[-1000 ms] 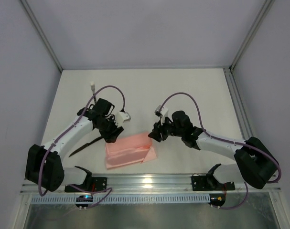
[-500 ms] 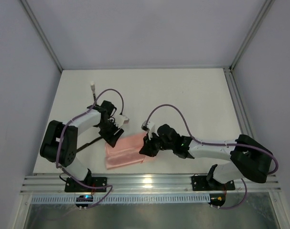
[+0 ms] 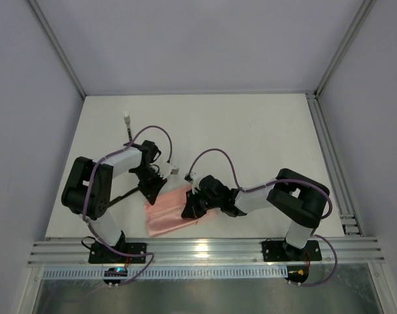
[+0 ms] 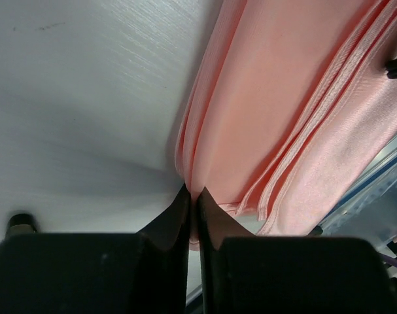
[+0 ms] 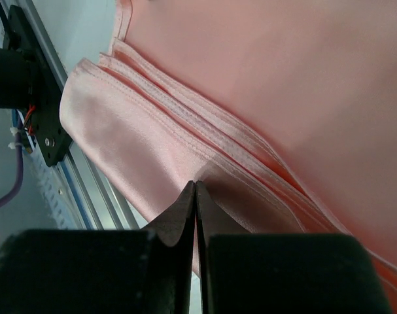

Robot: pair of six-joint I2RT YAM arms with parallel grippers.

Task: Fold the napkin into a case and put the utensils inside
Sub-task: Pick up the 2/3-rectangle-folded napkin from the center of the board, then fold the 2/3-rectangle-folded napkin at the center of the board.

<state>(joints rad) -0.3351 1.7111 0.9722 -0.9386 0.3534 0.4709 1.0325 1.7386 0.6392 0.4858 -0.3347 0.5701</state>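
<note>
Closing in since before, left claw [image 4: 193, 196] and right claw [image 5: 195, 188] each pinch the one napkin [image 3: 164, 216].

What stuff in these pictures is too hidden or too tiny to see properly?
- Utensils: in the top view they are too small to tell whether each is a fork, knife or spoon. Two dark sticks show, beside the left arm.
- Napkin: both wrist views cut off its edges.
- Pinched napkin spots: in the top view the left end effector and right end effector cover them.
</note>
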